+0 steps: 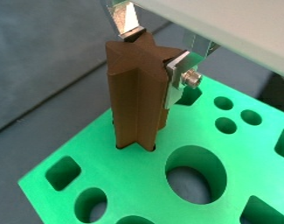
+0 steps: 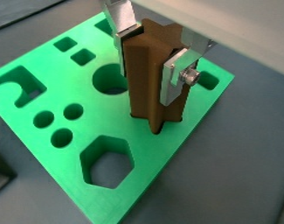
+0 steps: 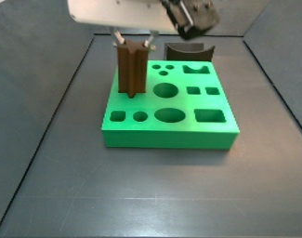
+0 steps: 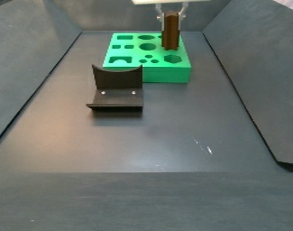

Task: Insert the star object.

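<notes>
The star object point(image 1: 135, 96) is a tall brown ridged prism, upright, also seen in the other wrist view point(image 2: 150, 83) and in both side views point(image 3: 132, 70) point(image 4: 170, 32). My gripper point(image 1: 154, 51) is shut on its upper end, one silver finger point(image 2: 176, 74) on each side. The gripper also shows from the side point(image 3: 132, 40). The star's lower end meets the top of the green block point(image 3: 165, 135) near the middle of one edge, next to a large round hole point(image 1: 197, 171). I cannot tell how deep it sits.
The green block point(image 2: 168, 149) has several holes of other shapes, among them a hexagon point(image 2: 107, 160). The dark fixture point(image 4: 114, 87) stands on the grey floor beside the block, also in a side view point(image 3: 190, 48). Grey walls bound the floor.
</notes>
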{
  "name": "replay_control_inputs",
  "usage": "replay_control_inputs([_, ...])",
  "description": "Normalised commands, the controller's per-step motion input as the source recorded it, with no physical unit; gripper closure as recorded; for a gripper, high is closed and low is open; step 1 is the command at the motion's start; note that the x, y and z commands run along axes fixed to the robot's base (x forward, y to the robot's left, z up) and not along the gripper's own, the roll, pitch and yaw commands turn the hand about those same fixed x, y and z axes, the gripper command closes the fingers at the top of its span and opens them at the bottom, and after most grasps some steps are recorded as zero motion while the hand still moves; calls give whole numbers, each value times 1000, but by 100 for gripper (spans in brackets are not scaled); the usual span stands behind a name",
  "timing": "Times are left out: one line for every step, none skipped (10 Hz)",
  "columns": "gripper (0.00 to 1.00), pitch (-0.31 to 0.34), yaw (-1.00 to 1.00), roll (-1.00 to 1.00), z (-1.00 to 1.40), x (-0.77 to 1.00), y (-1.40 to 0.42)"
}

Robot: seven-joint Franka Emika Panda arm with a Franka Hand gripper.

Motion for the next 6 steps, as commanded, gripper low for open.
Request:
replay_control_inputs([100,-19,0,97,-1000,-9,-26])
replay_control_inputs([100,-26,89,70,-1000,-103,0])
replay_control_inputs([100,-47,103,46,-1000,-66,0])
replay_control_inputs([100,-49,397,43,-1000,0,-37])
replay_control_inputs([100,-80,471,37,-1000,63,-51])
replay_control_inputs([100,-280,46,-71,-651,-63,-40])
